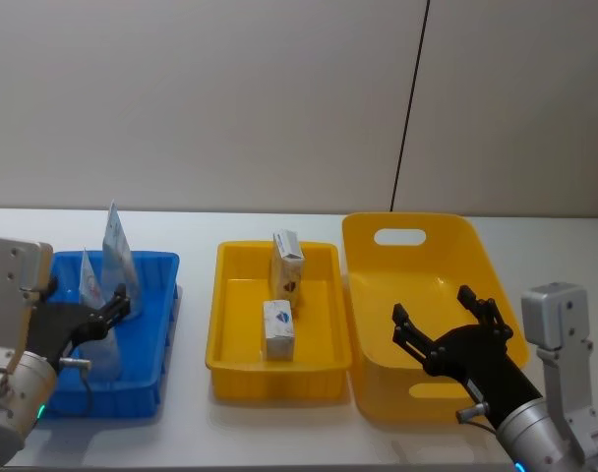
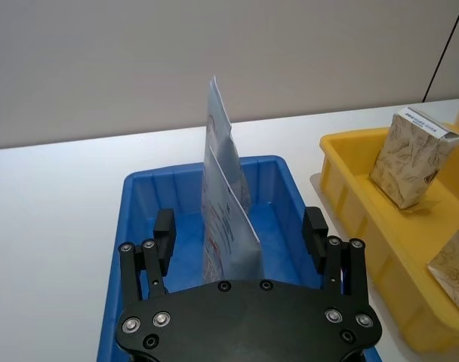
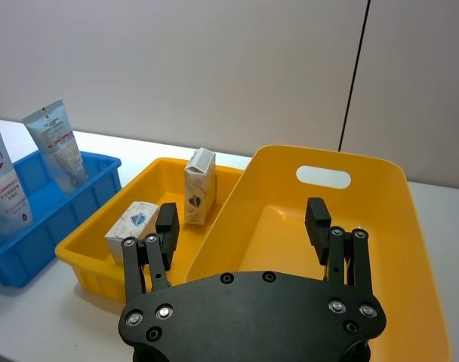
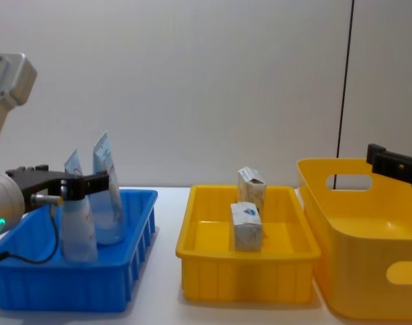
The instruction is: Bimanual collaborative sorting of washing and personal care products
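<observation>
The left gripper [image 2: 240,228] is above the blue plastic bin [image 4: 91,284] at the left of the white worktop [image 1: 196,300]. Its fingers [image 2: 164,230] are spread wide on either side of the nearer tall white squeeze tube with a pale-blue crimped end [image 4: 77,230]. They straddle the tube's upper part and appear to stand apart from it, holding nothing. That tube stands upright on its cap, and a second tube of the same kind [image 4: 108,196] stands just behind it in the same bin. Two small whitish-beige cartons with a blue mark sit in the shallow yellow plastic tray [image 1: 279,379] in the middle, one upright at the back [image 1: 287,264] and one nearer the front [image 1: 278,329]. The right gripper [image 1: 434,317] hovers spread and empty above the large yellow plastic basin with a handle slot [image 1: 378,393]. What shows of the basin's floor is bare. Tubes and cartons are each in a container of their own, but how far the work has got cannot be told. The step in hand seems to be the handling of this nearer tube, though release or pickup cannot be told apart. Either way, the next move calls for keeping the left gripper from swinging sideways, since a sideways brush would topple the slender tubes.
</observation>
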Controlling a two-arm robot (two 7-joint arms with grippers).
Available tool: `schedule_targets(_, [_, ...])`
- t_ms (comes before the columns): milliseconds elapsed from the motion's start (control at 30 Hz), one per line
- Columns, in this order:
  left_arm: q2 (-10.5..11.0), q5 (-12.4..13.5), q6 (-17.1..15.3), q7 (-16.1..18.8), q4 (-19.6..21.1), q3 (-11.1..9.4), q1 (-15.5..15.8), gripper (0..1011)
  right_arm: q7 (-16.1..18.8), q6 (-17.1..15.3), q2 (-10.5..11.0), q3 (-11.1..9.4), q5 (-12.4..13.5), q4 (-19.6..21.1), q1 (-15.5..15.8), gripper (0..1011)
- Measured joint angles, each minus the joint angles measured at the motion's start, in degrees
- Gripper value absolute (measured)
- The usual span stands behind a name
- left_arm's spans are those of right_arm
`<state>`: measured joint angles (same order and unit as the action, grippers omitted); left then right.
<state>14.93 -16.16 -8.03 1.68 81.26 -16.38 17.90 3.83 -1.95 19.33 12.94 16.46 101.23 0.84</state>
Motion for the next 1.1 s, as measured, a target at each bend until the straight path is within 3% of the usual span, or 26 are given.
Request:
schedule_targets(233, [-1.64,-0.53,-0.01,-0.35,-3.13,0.22,1.16,996,0.00,0.00,0.00,0.00,0.00,0.00,0.00,1003])
schedule_targets(567, [-3.79,-1.08,0.42,-0.35,-7.23,0.77,2.46,756,0.00,0.00,0.00,0.00,0.00,0.00,0.00,1004])
schedule_targets(933, [-5.32,-1.24,1.68,-0.40,-10.21,1.33,3.24,396,0.00,0.00,0.00,0.00,0.00,0.00,0.00,1003])
schedule_targets(1100, [-5.59,-0.91,2.69,-0.75,-10.88,1.38,3.44,352,0.00,0.00,0.00,0.00,0.00,0.00,0.00,1004])
